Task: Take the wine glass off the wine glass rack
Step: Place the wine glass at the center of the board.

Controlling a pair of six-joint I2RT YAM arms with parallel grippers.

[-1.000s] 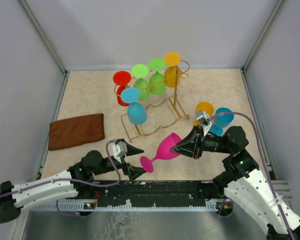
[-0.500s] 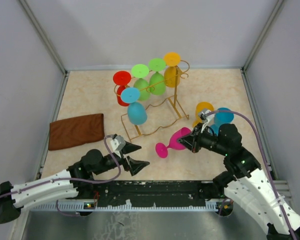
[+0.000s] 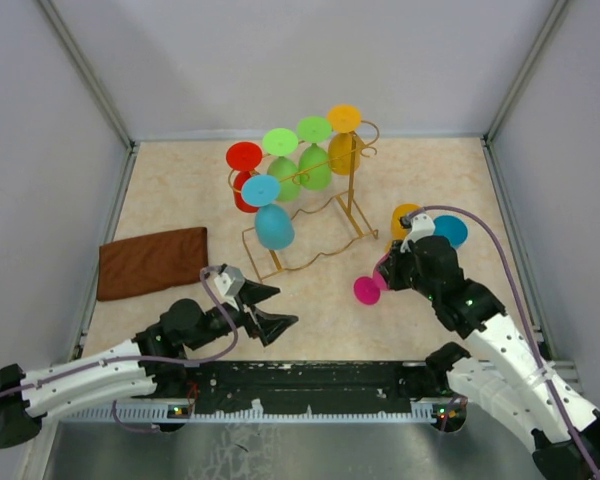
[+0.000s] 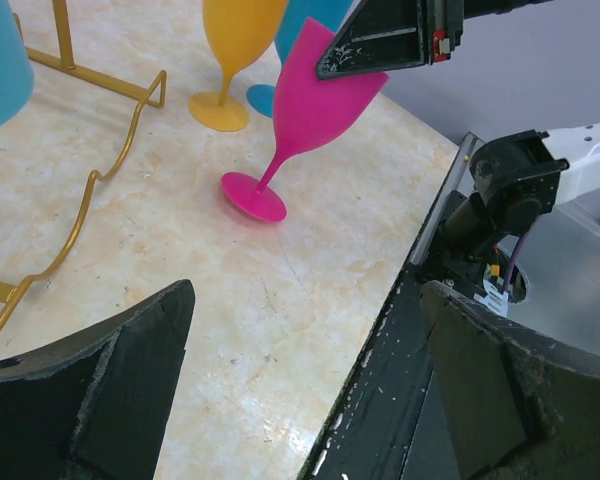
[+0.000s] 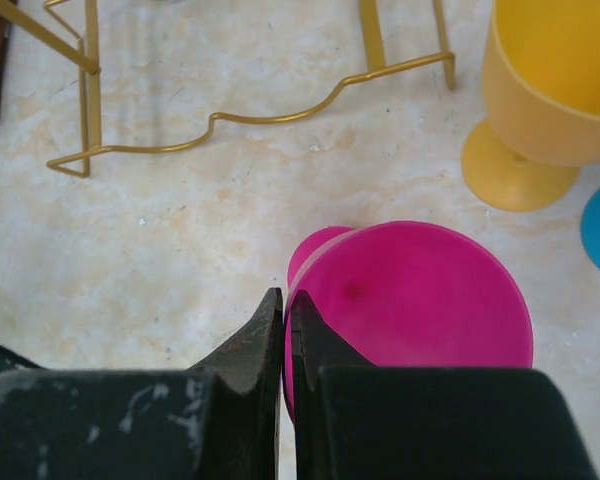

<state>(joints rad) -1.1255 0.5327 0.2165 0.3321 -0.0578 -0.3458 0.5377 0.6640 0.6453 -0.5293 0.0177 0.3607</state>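
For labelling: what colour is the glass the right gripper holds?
Magenta; the wine glass shows best in the left wrist view.

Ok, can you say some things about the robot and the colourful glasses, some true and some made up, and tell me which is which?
1. The right hand pinches the pink glass by its rim. True.
2. The left hand is holding a glass too. False: it is open and empty.
3. The brown cloth lies under the rack. False: it lies flat off to the rack's left, not touching it.
4. A yellow glass stands upright on the table near the pink glass. True.
5. The rack has no glasses left on it. False: a light blue glass and several others hang from it.
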